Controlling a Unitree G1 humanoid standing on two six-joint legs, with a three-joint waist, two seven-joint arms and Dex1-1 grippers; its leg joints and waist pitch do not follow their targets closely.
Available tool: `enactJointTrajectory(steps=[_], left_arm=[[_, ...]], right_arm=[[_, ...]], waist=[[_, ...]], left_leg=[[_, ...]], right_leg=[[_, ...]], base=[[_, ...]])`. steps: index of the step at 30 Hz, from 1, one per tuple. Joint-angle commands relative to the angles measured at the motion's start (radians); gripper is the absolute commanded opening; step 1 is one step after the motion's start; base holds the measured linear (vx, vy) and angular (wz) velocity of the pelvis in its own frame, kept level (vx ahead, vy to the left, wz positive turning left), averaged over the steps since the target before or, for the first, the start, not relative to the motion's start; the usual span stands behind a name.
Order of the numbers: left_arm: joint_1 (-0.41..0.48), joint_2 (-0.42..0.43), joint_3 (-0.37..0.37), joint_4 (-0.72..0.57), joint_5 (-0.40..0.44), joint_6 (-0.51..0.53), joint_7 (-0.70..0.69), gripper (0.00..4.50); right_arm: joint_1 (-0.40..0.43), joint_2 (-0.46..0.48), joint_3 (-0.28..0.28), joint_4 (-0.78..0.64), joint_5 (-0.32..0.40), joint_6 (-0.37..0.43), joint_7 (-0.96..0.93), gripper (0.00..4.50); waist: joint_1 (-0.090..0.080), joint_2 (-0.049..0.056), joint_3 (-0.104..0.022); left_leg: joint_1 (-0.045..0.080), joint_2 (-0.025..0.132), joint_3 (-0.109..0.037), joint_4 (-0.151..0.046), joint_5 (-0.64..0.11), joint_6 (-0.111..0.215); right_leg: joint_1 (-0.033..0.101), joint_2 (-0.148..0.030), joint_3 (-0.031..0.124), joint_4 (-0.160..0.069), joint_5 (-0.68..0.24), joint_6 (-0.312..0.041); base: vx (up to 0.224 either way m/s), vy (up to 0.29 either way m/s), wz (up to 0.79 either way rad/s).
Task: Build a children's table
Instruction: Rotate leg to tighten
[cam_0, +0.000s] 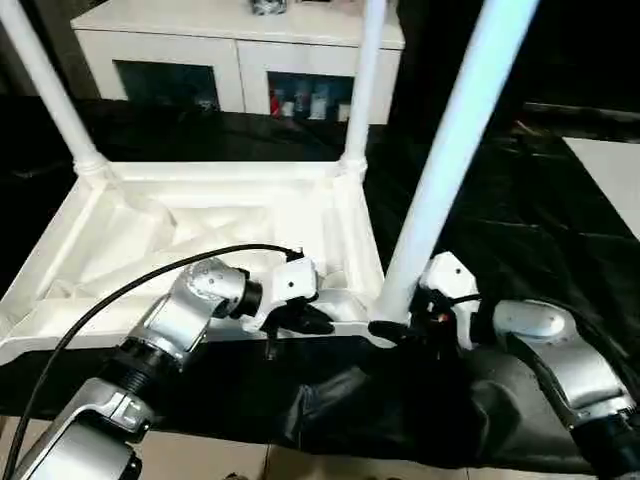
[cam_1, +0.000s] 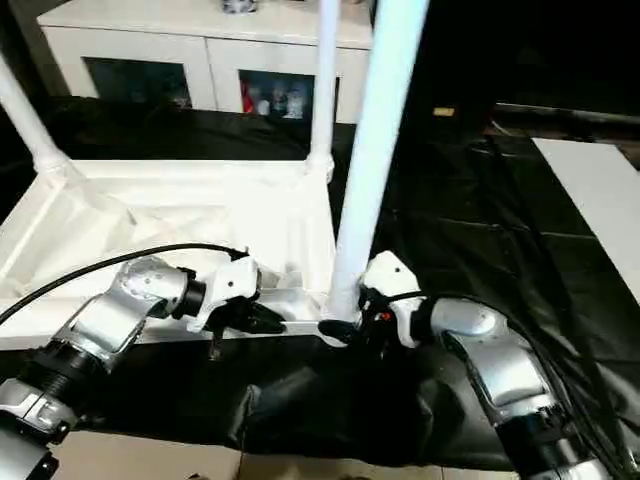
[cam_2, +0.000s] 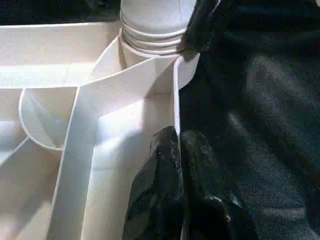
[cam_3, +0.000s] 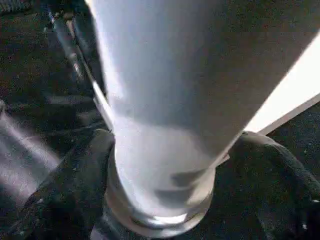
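Observation:
The children's table top (cam_0: 150, 225) lies upside down on a black cloth, ribbed underside up. Two white legs (cam_0: 48, 85) (cam_0: 362, 80) stand in its far corner sockets. A third leg (cam_0: 450, 150) leans in the near right corner socket (cam_2: 150, 50). My right gripper (cam_0: 395, 328) holds that leg's base, one black finger (cam_3: 65, 190) on each side of it. My left gripper (cam_0: 305, 320) is shut at the table top's near edge, and its fingertips (cam_2: 167, 150) pinch the thin rim wall close to that corner.
A white cabinet (cam_0: 240, 40) with glass doors stands behind the table. The black cloth (cam_0: 500, 230) covers the floor to the right, with a white panel (cam_0: 615, 170) at the far right edge. Bare pale floor (cam_0: 300, 465) lies in front.

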Motion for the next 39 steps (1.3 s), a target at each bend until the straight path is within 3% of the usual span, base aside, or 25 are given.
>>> enactJointTrajectory(steps=[1, 6, 8, 10, 16, 18, 20, 22, 23, 24, 26, 29, 30, 32, 33, 34, 35, 36, 39], left_arm=[[0.014, -0.004, -0.037, -0.020, 0.013, 0.010, -0.023, 0.00], [0.017, 0.005, -0.040, -0.034, 0.007, 0.023, -0.026, 0.00], [0.018, 0.006, -0.040, -0.034, 0.007, 0.025, -0.027, 0.00], [0.019, 0.007, -0.039, -0.034, 0.009, 0.026, -0.031, 0.00], [0.021, 0.002, -0.034, -0.024, 0.015, 0.039, -0.018, 0.00], [0.006, -0.032, -0.015, 0.029, 0.039, 0.055, 0.080, 0.00], [-0.005, -0.056, -0.003, 0.062, 0.048, 0.056, 0.134, 0.00], [-0.032, -0.106, 0.017, 0.119, 0.065, 0.076, 0.243, 0.00], [-0.051, -0.143, 0.030, 0.156, 0.075, 0.091, 0.320, 0.00], [-0.075, -0.190, 0.049, 0.201, 0.084, 0.116, 0.419, 0.00], [-0.096, -0.233, 0.073, 0.235, 0.084, 0.147, 0.508, 0.00], [-0.150, -0.349, 0.143, 0.330, 0.072, 0.161, 0.733, 0.00], [-0.162, -0.373, 0.157, 0.356, 0.072, 0.154, 0.777, 0.00], [-0.176, -0.389, 0.161, 0.387, 0.082, 0.134, 0.817, 0.00], [-0.183, -0.394, 0.158, 0.403, 0.092, 0.116, 0.823, 0.00], [-0.188, -0.396, 0.155, 0.411, 0.098, 0.099, 0.826, 0.00], [-0.193, -0.396, 0.154, 0.418, 0.105, 0.083, 0.830, 0.00], [-0.195, -0.395, 0.155, 0.419, 0.107, 0.076, 0.831, 0.00], [-0.184, -0.364, 0.135, 0.387, 0.120, 0.041, 0.783, 0.00]], right_arm=[[-0.021, -0.004, 0.017, 0.013, -0.018, -0.003, 0.006, 3.61], [-0.025, 0.007, 0.005, 0.026, -0.013, -0.005, 0.012, 3.19], [-0.025, 0.018, -0.006, 0.030, -0.006, -0.005, 0.008, 3.15], [-0.024, 0.029, -0.014, 0.033, 0.008, -0.003, 0.005, 2.83], [-0.011, 0.075, -0.035, 0.048, 0.033, 0.017, -0.043, 2.66], [-0.022, 0.130, -0.046, 0.109, -0.009, 0.022, -0.161, 2.65], [-0.033, 0.166, -0.055, 0.146, -0.026, 0.034, -0.228, 2.65], [-0.066, 0.237, -0.088, 0.215, -0.044, 0.060, -0.372, 2.65], [-0.094, 0.289, -0.115, 0.265, -0.054, 0.079, -0.480, 2.64], [-0.128, 0.349, -0.146, 0.324, -0.065, 0.099, -0.606, 2.64], [-0.154, 0.390, -0.162, 0.366, -0.072, 0.113, -0.684, 2.64], [-0.238, 0.504, -0.201, 0.495, -0.065, 0.086, -0.857, 2.64], [-0.260, 0.530, -0.211, 0.528, -0.062, 0.077, -0.894, 2.64], [-0.288, 0.554, -0.208, 0.568, -0.066, 0.054, -0.917, 2.64], [-0.304, 0.569, -0.210, 0.587, -0.070, 0.036, -0.913, 2.64], [-0.315, 0.576, -0.211, 0.596, -0.077, 0.018, -0.917, 2.64], [-0.323, 0.581, -0.216, 0.600, -0.084, -0.004, -0.919, 2.64], [-0.325, 0.583, -0.221, 0.598, -0.087, -0.015, -0.921, 2.99], [-0.301, 0.566, -0.237, 0.525, -0.074, -0.058, -0.893, 3.36]], waist=[[0.001, -0.007, -0.052], [-0.001, -0.008, -0.054], [-0.002, -0.006, -0.054], [-0.004, -0.005, -0.053], [-0.010, -0.006, -0.053], [-0.015, -0.005, -0.053], [-0.020, -0.006, -0.049], [-0.030, -0.004, -0.040], [-0.034, 0.000, -0.039], [-0.038, -0.001, -0.045], [-0.047, 0.002, -0.043], [-0.060, 0.003, -0.045], [-0.062, 0.003, -0.048], [-0.058, 0.004, -0.052], [-0.059, -0.008, -0.052], [-0.054, -0.003, -0.051], [-0.054, -0.010, -0.050], [-0.051, -0.010, -0.052], [-0.045, -0.012, -0.054]], left_leg=[[0.007, 0.018, 0.003, -0.077, -0.280, 0.038], [0.003, 0.018, 0.003, -0.075, -0.255, 0.045], [0.003, 0.017, 0.003, -0.075, -0.258, 0.045], [0.004, 0.017, 0.002, -0.076, -0.270, 0.041], [0.002, 0.016, 0.000, -0.077, -0.282, 0.034], [0.002, 0.016, 0.000, -0.077, -0.287, 0.029], [0.006, 0.012, 0.000, -0.079, -0.325, 0.014], [0.011, 0.007, -0.005, -0.080, -0.396, -0.003], [0.015, 0.005, -0.007, -0.078, -0.413, -0.016], [0.019, 0.002, -0.014, -0.076, -0.429, -0.031], [0.019, 0.002, -0.020, -0.080, -0.453, -0.037], [0.024, -0.002, -0.016, -0.075, -0.478, -0.017], [0.023, -0.002, -0.018, -0.075, -0.476, -0.015], [0.025, -0.001, -0.016, -0.076, -0.466, -0.006], [0.016, 0.000, -0.014, -0.079, -0.448, 0.003], [0.016, 0.001, -0.012, -0.081, -0.438, 0.010], [0.014, 0.000, -0.010, -0.080, -0.433, 0.016], [0.014, 0.000, -0.009, -0.080, -0.416, 0.019], [0.010, 0.003, -0.005, -0.081, -0.373, 0.031]], right_leg=[[0.047, -0.039, 0.034, -0.064, -0.322, -0.178], [0.050, -0.037, 0.032, -0.057, -0.270, -0.196], [0.050, -0.037, 0.032, -0.058, -0.276, -0.196], [0.049, -0.037, 0.032, -0.059, -0.295, -0.191], [0.050, -0.036, 0.031, -0.061, -0.314, -0.186], [0.046, -0.036, 0.031, -0.061, -0.318, -0.186], [0.042, -0.035, 0.028, -0.070, -0.380, -0.174], [0.035, -0.033, 0.021, -0.086, -0.520, -0.129], [0.029, -0.033, 0.020, -0.087, -0.553, -0.120], [0.033, -0.039, 0.016, -0.093, -0.593, -0.099], [0.035, -0.035, 0.006, -0.099, -0.605, -0.082], [0.026, -0.031, 0.004, -0.109, -0.584, -0.084], [0.029, -0.031, 0.001, -0.109, -0.569, -0.089], [0.029, -0.030, 0.002, -0.109, -0.524, -0.093], [0.035, -0.030, 0.004, -0.106, -0.489, -0.100], [0.035, -0.032, 0.007, -0.103, -0.472, -0.108], [0.034, -0.032, 0.008, -0.104, -0.471, -0.109], [0.036, -0.034, 0.010, -0.101, -0.462, -0.115], [0.041, -0.036, 0.015, -0.093, -0.412, -0.130]], base=[[0.000, 0.000, 0.00], [0.000, 0.000, 0.00], [0.000, 0.000, 0.00], [0.000, 0.000, 0.00], [0.000, 0.000, 0.00], [0.000, 0.000, 0.00], [0.000, 0.000, 0.00], [0.000, 0.000, 0.00], [0.000, 0.000, 0.00], [0.000, 0.000, 0.00], [0.000, 0.000, 0.00], [0.000, 0.000, 0.00], [0.000, 0.000, 0.00], [0.000, 0.000, 0.00], [0.000, 0.000, 0.00], [0.000, 0.000, 0.00], [0.000, 0.000, 0.00], [0.000, 0.000, 0.00], [0.000, 0.000, 0.00]])
